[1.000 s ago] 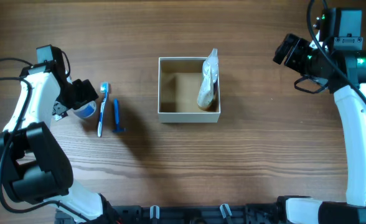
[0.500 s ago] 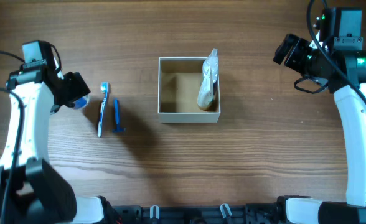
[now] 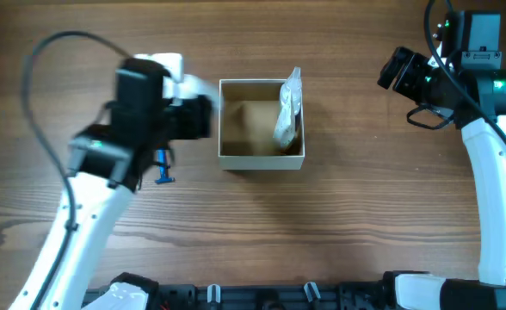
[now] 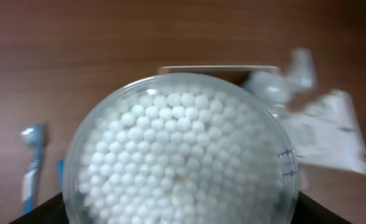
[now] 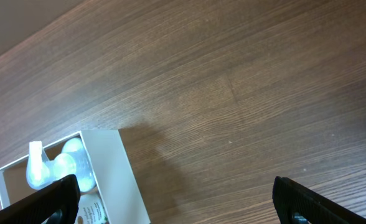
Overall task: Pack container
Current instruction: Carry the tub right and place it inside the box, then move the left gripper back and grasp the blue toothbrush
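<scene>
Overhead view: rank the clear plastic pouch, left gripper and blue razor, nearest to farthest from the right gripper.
From the right gripper:
1. Clear plastic pouch, in the cardboard box's right side.
2. Left gripper, by the box's left wall, holding a cotton-swab jar.
3. Blue razor, farthest left.

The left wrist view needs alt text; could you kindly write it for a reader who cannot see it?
A round jar packed with white cotton swabs fills most of the frame, seen end-on. Behind it on the wooden table are the rim of the cardboard container, a white pouch at right, and a blue toothbrush at left.
</scene>
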Controlling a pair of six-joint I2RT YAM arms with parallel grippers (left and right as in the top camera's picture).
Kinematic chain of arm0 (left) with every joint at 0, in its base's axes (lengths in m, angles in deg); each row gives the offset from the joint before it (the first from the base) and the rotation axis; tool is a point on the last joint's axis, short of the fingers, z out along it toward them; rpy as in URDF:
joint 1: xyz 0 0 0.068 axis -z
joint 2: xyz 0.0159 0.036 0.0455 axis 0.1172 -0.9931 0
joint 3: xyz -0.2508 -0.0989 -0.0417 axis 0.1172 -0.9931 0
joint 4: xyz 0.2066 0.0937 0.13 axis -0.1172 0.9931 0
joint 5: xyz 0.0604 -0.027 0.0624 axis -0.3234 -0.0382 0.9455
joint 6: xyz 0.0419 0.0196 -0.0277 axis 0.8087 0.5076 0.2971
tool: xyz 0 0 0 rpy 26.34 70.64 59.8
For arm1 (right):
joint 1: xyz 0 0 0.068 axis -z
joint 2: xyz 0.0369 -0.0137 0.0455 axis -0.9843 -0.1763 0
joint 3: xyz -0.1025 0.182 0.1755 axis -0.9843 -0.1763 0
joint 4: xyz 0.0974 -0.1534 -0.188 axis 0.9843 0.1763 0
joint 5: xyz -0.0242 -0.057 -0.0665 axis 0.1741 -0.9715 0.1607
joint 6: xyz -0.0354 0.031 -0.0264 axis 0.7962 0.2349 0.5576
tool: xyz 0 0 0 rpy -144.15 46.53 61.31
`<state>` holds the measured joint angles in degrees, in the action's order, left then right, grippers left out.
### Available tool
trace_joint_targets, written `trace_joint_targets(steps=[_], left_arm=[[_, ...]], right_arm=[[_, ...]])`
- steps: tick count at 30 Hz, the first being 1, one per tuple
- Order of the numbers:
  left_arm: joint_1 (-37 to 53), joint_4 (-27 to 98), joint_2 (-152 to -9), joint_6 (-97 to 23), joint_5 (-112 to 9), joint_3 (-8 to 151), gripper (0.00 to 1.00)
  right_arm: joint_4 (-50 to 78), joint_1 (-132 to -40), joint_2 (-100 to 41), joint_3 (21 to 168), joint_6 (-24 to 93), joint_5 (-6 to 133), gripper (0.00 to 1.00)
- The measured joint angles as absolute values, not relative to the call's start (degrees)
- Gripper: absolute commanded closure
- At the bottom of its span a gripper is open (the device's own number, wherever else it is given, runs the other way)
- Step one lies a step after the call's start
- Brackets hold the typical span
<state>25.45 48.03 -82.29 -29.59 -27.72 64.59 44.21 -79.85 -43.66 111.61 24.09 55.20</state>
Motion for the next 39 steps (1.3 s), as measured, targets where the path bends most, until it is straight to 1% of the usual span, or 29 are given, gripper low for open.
trace_joint_targets(steps=[3,5,9,11,15,17,20,24,26,28,30,34,36,37,38,39], left_arm=[[32.8,44.0,-85.0,-29.6,-25.8,64.7,0.18],[35.5,42.0,-88.8,-29.6,-24.5,64.7,0.18],[37.1,37.1,-100.4,-29.6,-23.1,64.7,0.19],[37.1,34.8,-106.0,-29.6,-23.3,64.7,0.18],[37.1,31.4,-110.9,-29.6,-25.0,64.7,0.05],[37.1,29.9,-111.0,-29.7,-25.7,64.7,0.02],[37.0,31.4,-110.4,-29.6,-25.9,65.1,0.01],[35.6,39.7,-107.4,-29.6,-25.9,68.1,0.01],[32.8,48.2,-103.0,-29.6,-24.6,71.7,0.01],[29.2,54.1,-98.5,-29.6,-23.1,73.5,0.00],[23.7,61.3,-94.3,-29.6,-21.9,74.4,0.00],[12.1,68.5,-92.5,-29.6,-20.7,74.3,0.01],[8.6,68.5,-94.0,-29.5,-20.6,73.4,0.06],[4.8,67.3,-96.8,-29.1,-21.0,71.7,0.10],[3.2,65.9,-98.6,-28.9,-21.5,70.8,0.15],[2.1,65.0,-100.1,-28.8,-22.1,70.3,0.18]], right_arm=[[44.2,-79.9,-43.7,111.6,24.1,55.2,0.00],[44.2,-79.9,-43.7,111.6,24.1,55.2,0.00],[44.2,-79.9,-43.7,111.6,24.1,55.2,0.00],[44.2,-79.9,-43.7,111.6,24.1,55.2,0.00],[44.2,-79.9,-43.7,111.6,24.1,55.2,0.00],[44.2,-79.9,-43.7,111.6,24.1,55.2,0.00],[44.2,-79.9,-43.7,111.6,24.1,55.2,0.00],[44.2,-79.9,-43.7,111.6,24.1,55.2,0.00],[44.2,-79.9,-43.7,111.6,24.1,55.2,0.00],[44.2,-79.9,-43.7,111.6,24.1,55.2,0.00],[44.2,-79.9,-43.7,111.6,24.1,55.2,0.00],[44.2,-79.9,-43.7,111.6,24.1,55.2,0.00],[44.2,-79.9,-43.7,111.6,24.1,55.2,0.00],[44.2,-79.9,-43.7,111.6,24.1,55.2,0.00],[44.2,-79.9,-43.7,111.6,24.1,55.2,0.00],[44.2,-79.9,-43.7,111.6,24.1,55.2,0.00]])
